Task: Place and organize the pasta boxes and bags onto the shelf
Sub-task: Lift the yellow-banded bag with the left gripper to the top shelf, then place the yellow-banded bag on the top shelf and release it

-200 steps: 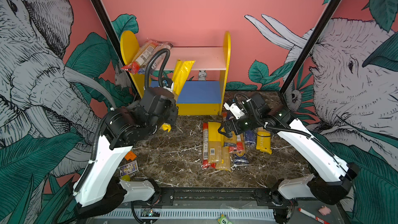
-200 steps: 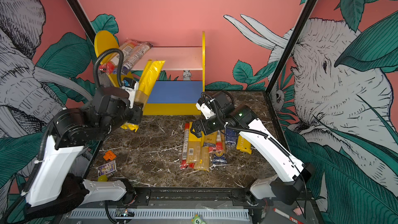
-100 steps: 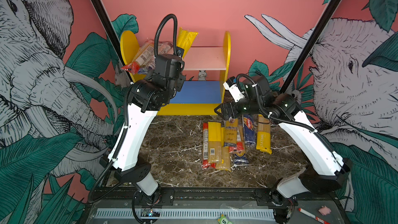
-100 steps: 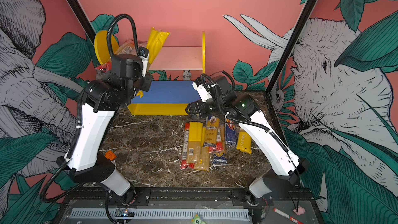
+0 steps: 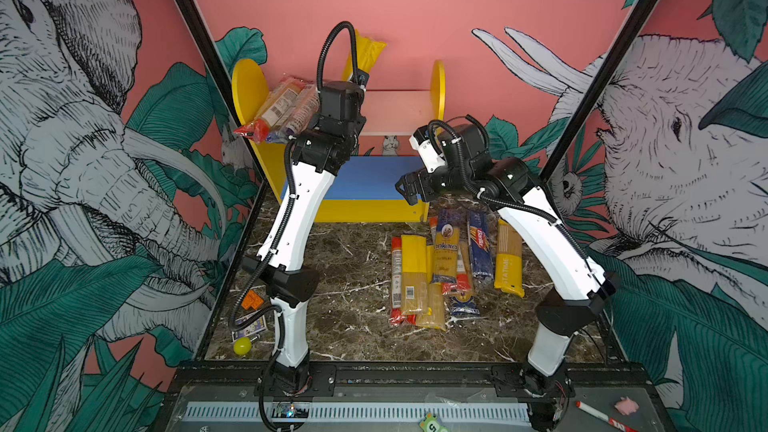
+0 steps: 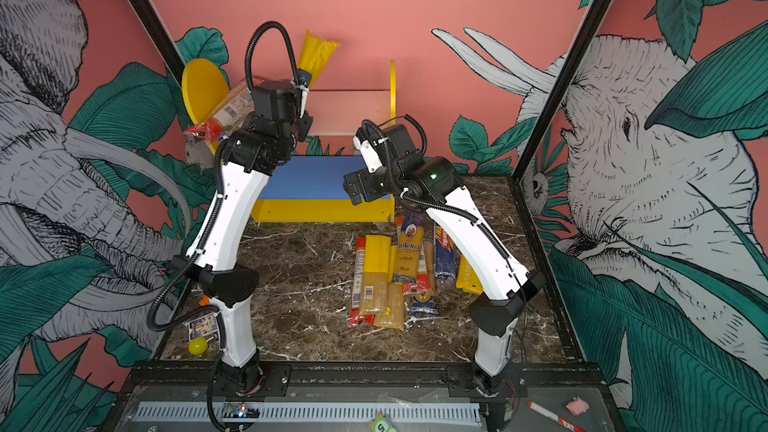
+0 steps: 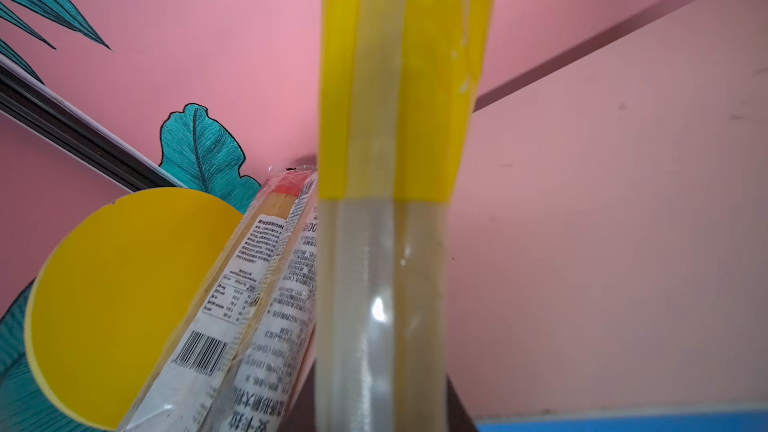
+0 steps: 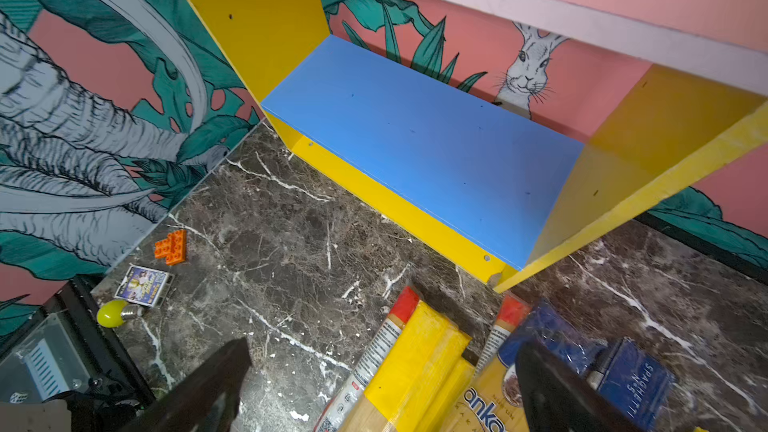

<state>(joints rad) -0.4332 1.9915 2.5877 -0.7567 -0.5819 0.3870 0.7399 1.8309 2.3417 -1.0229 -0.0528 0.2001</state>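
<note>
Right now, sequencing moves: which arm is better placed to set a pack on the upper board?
Left: left gripper is shut on a yellow-ended pack upright by the pink upper board; right gripper hangs open, empty, lower.

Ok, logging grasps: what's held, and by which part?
The left gripper grips the yellow-ended clear spaghetti bag by its clear section; the open right gripper holds nothing.

Setting: a robotics lab test cell, not a real shop or home. Grounds: left arm [image 5: 299, 209] and right arm [image 5: 548, 234] are bolted to a black rail [image 5: 415, 378]. Printed jungle wall panels [image 5: 62, 160] meet at a black frame post [image 5: 625, 35]. The tabletop [image 5: 353, 251] is marble-patterned. A toy-coloured shelf [image 5: 399, 112] serves as a prop. A slotted cable duct [image 5: 374, 411] and a marker pen [image 5: 598, 414] lie in front of the rail.
</note>
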